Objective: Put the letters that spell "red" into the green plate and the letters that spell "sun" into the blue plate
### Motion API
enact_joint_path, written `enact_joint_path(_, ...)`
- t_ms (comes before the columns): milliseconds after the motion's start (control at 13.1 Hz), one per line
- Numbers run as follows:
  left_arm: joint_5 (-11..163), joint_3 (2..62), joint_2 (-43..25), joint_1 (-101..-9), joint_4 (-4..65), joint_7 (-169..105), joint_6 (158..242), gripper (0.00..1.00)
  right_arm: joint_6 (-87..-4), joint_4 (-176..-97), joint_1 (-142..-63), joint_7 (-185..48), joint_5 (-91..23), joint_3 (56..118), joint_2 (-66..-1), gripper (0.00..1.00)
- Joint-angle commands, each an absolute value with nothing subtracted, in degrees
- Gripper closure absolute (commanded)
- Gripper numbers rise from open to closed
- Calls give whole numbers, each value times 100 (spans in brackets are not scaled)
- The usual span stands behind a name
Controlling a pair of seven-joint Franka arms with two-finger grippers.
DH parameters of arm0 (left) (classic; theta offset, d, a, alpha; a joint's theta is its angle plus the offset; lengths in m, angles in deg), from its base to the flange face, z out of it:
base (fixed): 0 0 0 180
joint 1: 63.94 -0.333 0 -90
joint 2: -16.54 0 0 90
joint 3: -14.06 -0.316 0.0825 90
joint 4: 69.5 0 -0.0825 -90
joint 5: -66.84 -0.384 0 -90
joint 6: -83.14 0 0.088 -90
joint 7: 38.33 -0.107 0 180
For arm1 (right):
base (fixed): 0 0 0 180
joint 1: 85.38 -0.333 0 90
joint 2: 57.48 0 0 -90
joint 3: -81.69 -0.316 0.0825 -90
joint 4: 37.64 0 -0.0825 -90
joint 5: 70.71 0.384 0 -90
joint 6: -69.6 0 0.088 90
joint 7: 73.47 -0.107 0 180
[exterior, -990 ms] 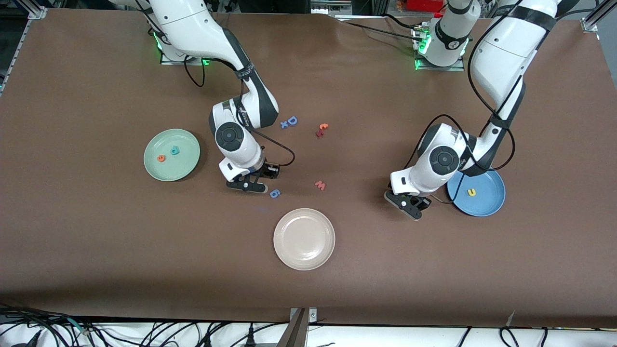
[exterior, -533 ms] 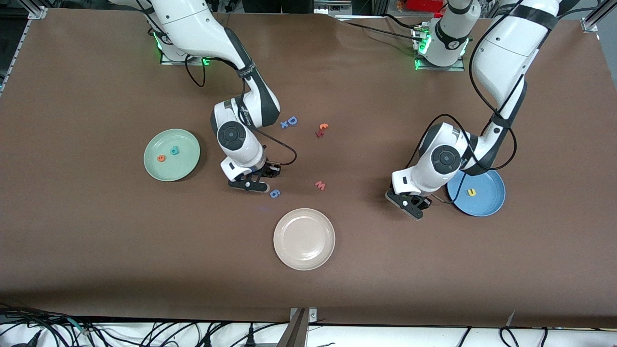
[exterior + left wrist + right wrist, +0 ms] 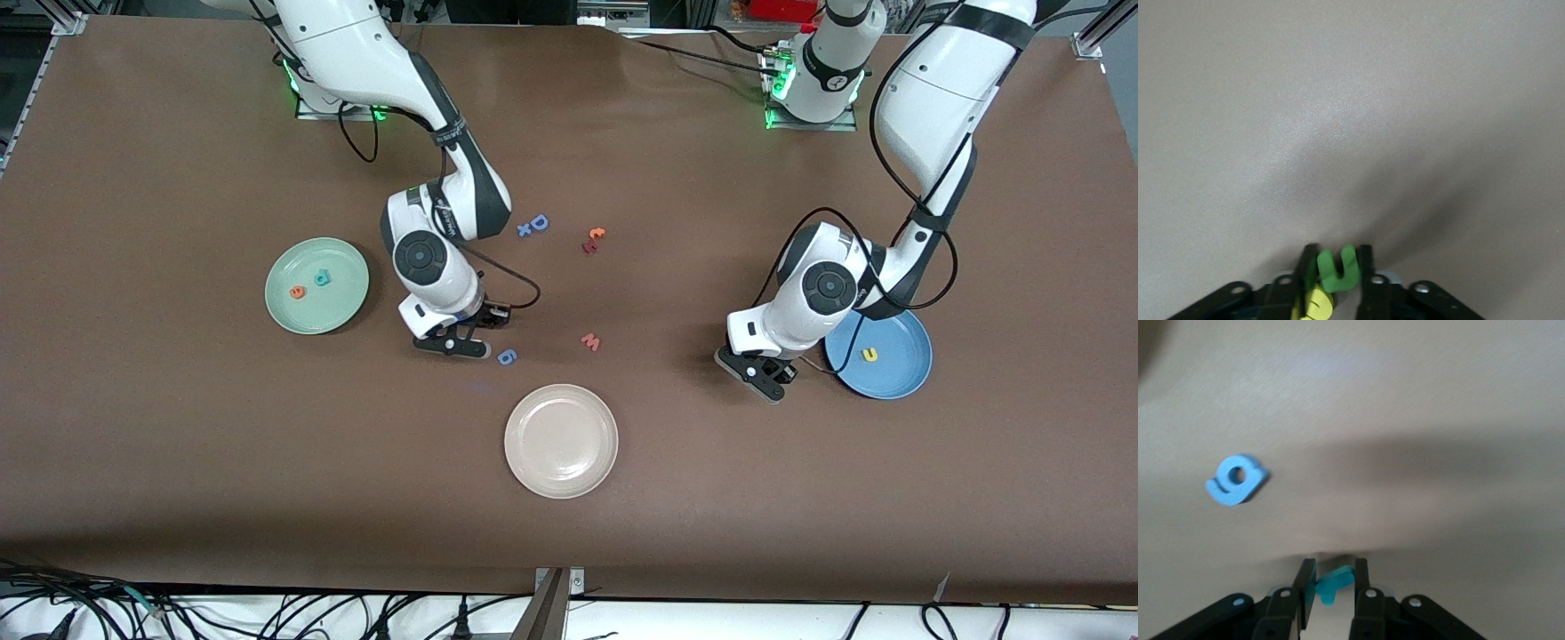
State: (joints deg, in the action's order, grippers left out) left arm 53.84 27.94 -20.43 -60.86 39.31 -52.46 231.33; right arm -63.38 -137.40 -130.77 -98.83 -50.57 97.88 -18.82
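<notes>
1. I take the cream-white plate (image 3: 561,440) as my landmark; it lies nearest to the front camera, in the middle of the table (image 3: 178,498).
2. A little farther from the camera than this plate lies the blue "g" (image 3: 506,356), and beside it the pink "w" (image 3: 591,341).
3. Just beside the "g", toward the right arm's end, the right gripper (image 3: 452,345) is low over the table. Its fingers are clenched on the teal "r" (image 3: 1333,583).
4. From the cream plate toward the left arm's end, the left gripper (image 3: 756,376) is also low over the table. It pinches the green "n" (image 3: 1338,269), and the yellow "s" (image 3: 1317,303) sits against it between the same fingers.
5. Next to this gripper is the blue plate (image 3: 898,378), with the yellow "u" (image 3: 871,355) in it.
6. Toward the right arm's end is the green plate (image 3: 342,302), holding the orange "e" (image 3: 298,291) and the teal "d" (image 3: 322,278).
7. Farthest from the front camera lie the blue capital "D" (image 3: 539,222) and two reddish letters (image 3: 593,240).
</notes>
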Motion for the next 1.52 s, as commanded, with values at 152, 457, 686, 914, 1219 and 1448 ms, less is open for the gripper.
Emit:
enact_joint_path(152,5321,2786,-2028,-6165,4089,-5318,23229,82,-4724,-13775,-13126,-8256,-5050,10820,-2417,88)
enact_joint_path(457,5348,2786,-1748,-6314,3992,-5344,22861,88,-4281,-14659,-13126,-6639,-5103,11542,-3040,88)
enact_joint_path(686,5960,2769,-1555,-6507,3694,-5974,22220,88,-4447,-15197,-13126,-5916,-5111,11956,-3112,87)
enact_joint_path(914,6682,2313,-1440,-6543,3483,-7133,21735,87,-5105,-15786,-13118,-5572,-5085,12045,-3051,80)
enact_joint_path(1219,7132,1654,-1448,-6631,3544,-7962,21735,84,-5011,-15726,-13152,-5668,-5068,12027,-3050,28)
enact_joint_path(1448,7149,1276,-1553,-6648,3587,-8428,21717,79,-4443,-15228,-13153,-5843,-5059,12036,-3094,0)
